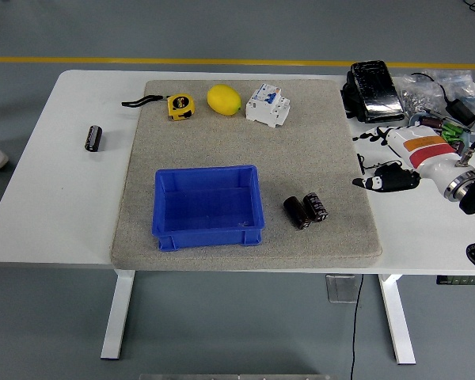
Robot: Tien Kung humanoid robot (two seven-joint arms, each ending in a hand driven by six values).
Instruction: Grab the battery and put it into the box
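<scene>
- Since the right hand (pixel 386 179) sits at the table's right edge, the two small black cylindrical batteries (pixel 305 210) lie to its left and a bit toward the near edge; that offset is what the reach turns on.
- Batteries lie side by side, touching or nearly so, on the grey felt-like mat (pixel 317 150), near its near-right corner and just right of the blue plastic rectangular box (pixel 208 207).
- Their long axes run diagonally, from the far-left to the near-right; the right one shows printed markings on its sleeve.
- Right hand: black fingers loosely spread, holding nothing, on a white forearm with orange bands. It is clearly the nearer hand; the left is not in view.
- A third black cylindrical battery (pixel 93 138) lies off the mat on the bare white table (pixel 55 206) toward the left edge, well apart from the hand and box. Poor candidate for the right arm.
- Box is open-topped, rigid, empty, with smooth walls; the drop looks easy once a battery is lifted.
- Judgement: smooth round cells may roll or nudge each other under a pinch across the diameter.
- Along the mat's far edge: a yellow tape measure (pixel 180 105), a yellow lemon (pixel 223 100), a white circuit breaker (pixel 267 105). All clear of the path.
</scene>
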